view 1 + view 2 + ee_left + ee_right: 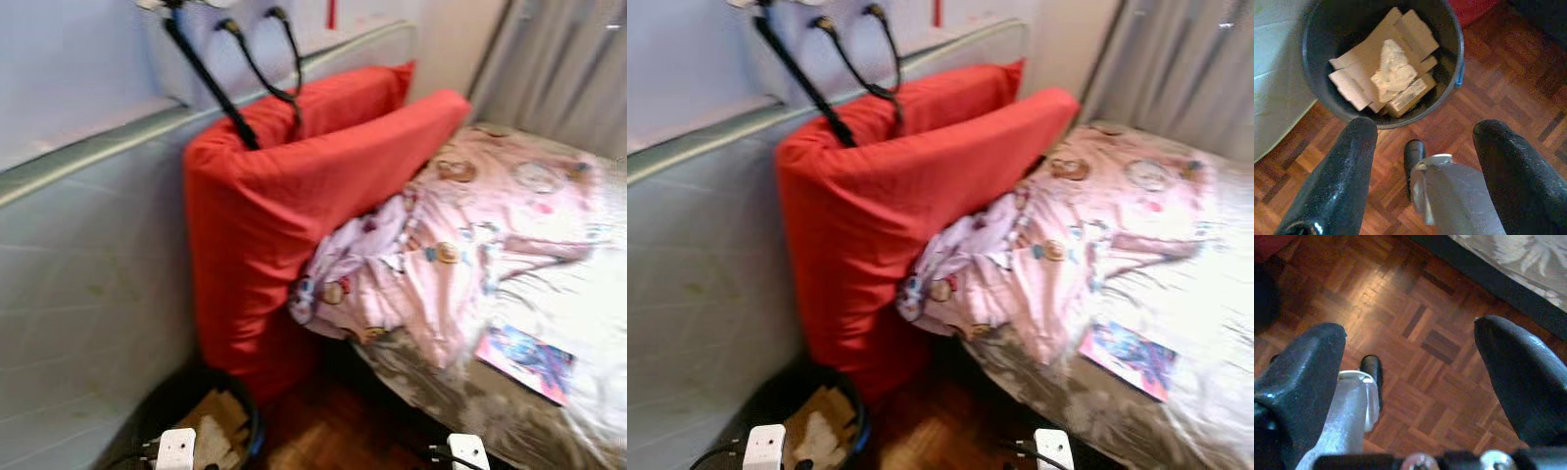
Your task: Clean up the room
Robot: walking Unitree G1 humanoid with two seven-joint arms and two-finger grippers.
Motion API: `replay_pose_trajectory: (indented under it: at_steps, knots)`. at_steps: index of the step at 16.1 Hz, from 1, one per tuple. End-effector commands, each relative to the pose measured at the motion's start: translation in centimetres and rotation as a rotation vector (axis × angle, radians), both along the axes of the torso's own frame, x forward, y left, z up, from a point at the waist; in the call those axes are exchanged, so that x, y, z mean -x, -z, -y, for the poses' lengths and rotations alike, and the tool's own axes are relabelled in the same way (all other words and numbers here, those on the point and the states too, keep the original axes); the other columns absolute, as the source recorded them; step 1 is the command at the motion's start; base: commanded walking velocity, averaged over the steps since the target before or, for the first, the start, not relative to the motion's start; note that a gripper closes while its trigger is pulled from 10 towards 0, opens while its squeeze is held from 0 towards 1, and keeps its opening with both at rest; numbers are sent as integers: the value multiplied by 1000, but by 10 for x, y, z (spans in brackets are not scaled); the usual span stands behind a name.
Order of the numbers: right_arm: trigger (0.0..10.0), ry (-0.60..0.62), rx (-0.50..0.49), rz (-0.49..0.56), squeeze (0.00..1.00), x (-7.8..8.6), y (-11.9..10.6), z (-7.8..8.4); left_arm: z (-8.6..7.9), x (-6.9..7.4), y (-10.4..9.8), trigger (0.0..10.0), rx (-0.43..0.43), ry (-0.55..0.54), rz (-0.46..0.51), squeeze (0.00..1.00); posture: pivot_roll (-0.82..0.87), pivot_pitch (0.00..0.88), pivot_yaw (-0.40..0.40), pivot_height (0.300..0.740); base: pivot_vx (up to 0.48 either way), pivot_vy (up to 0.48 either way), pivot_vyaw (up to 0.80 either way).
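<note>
A black round bin (pixel 1454 58) stands on the parquet by the pale mattress stood on its side and holds flattened cardboard (pixel 1359 73) and a crumpled paper wad (pixel 1393 71). In the left eye view the bin (pixel 235 401) sits at the foot of the red cushions. My left gripper (pixel 1425 129) hangs open above the floor just short of the bin, with nothing between its fingers. My right gripper (pixel 1408 328) is also open and empty, over bare parquet near the bed's dark base. A colourful booklet (pixel 526 360) lies on the bed's near side.
Two big red cushions (pixel 294 196) lean against the upright mattress at the bed's head. A rumpled pink cartoon blanket (pixel 460 245) covers the bed. Black cables (pixel 245 69) hang down the wall. Grey curtains (pixel 568 69) close the far right. Parquet floor (pixel 323 431) lies between bin and bed.
</note>
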State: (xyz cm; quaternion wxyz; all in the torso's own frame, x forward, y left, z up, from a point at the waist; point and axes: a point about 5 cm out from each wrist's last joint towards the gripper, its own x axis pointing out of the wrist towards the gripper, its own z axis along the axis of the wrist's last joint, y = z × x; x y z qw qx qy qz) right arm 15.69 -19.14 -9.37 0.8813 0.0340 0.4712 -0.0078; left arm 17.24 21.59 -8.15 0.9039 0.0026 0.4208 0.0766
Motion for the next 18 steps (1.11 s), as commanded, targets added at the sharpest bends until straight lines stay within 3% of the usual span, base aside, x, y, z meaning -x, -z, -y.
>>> replay_pose_trajectory:
  at_steps: [1, 6, 8, 12, 18]
  knots:
    - [10000, 1, 5, -6, 0, 0, 0, 1, -1, 3, 2, 10000, -4, -4, -20, 0, 91, 0, -45, 740, 0, 0, -744]
    - [10000, 20, -14, 3, 0, 0, 1, -6, -8, 3, 0, 10000, -22, 5, -28, 0, 82, 0, -9, 740, 0, 0, -707]
    - [10000, 59, -32, 32, 0, -2, 0, -9, -11, 1, -1, 10000, -44, 33, -31, 0, 74, 0, 5, 740, 0, 0, 0]
    - [10000, 59, -23, 13, 0, -1, 1, -9, -12, 1, -2, 10000, -51, 35, -29, 0, 83, 0, 1, 740, 0, -379, 0]
    - [10000, 54, -23, 25, 0, -2, 0, -9, -11, 1, -1, 10000, -55, 22, -29, 0, 86, 0, -9, 740, 0, -401, -417]
